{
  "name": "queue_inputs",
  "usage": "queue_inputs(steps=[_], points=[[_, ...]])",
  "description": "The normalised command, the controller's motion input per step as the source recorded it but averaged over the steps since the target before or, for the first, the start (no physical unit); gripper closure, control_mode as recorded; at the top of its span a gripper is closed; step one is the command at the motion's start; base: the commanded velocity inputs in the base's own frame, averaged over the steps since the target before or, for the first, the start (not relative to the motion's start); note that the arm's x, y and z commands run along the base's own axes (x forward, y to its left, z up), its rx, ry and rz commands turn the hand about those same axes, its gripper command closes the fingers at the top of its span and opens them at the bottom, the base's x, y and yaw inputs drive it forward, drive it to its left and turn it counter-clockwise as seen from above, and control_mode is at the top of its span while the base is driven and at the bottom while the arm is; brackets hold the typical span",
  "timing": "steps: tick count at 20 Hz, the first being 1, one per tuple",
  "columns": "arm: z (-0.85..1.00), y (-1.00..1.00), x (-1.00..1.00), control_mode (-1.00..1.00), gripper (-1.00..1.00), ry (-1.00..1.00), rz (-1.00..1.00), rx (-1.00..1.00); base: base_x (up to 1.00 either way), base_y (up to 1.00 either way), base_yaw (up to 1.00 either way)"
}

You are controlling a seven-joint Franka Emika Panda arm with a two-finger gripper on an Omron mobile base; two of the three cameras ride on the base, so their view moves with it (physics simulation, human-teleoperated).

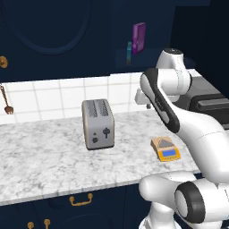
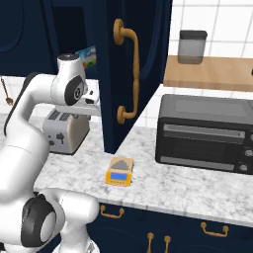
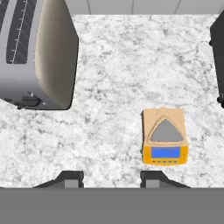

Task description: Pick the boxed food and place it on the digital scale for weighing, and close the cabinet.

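Note:
The boxed food (image 2: 87, 56) stands on the shelf inside the open cabinet, its teal face showing behind my arm; in the left base view it appears as a thin teal edge (image 1: 129, 53) beside a taller purple box (image 1: 138, 37). The cabinet door (image 2: 143, 59) stands swung open, with its brass handle facing out. The orange digital scale (image 3: 165, 142) sits on the marble counter, its grey plate bare. My gripper (image 3: 111, 179) hangs above the counter pointing down, open, with nothing between its fingers. It is left of the scale (image 1: 166, 149) and right of the toaster.
A silver toaster (image 1: 97, 124) stands on the counter left of the scale (image 2: 120, 171). A black toaster oven (image 2: 205, 131) sits at the right, under a wooden shelf with a grey canister (image 2: 191, 47). Navy drawers with brass pulls (image 1: 81, 200) run below the counter edge.

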Motion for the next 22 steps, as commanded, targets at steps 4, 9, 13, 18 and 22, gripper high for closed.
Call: queue_inputs(steps=[4,9,13,18,22], points=[[0.0,0.0,-0.27,-1.0,-1.0,-0.01,0.0,0.0,0.0,0.0,0.0],[0.17,0.09,-0.3,-1.0,-1.0,-0.19,0.01,0.0,0.0,0.0,0.0],[0.59,0.03,-0.06,-1.0,-1.0,-0.06,0.0,0.0,0.0,0.0,0.0],[0.59,0.01,0.0,-1.0,-1.0,-0.01,0.0,0.0,0.0,0.0,0.0],[0.46,0.02,0.0,-1.0,-1.0,-0.02,0.0,0.0,0.0,0.0,0.0]])
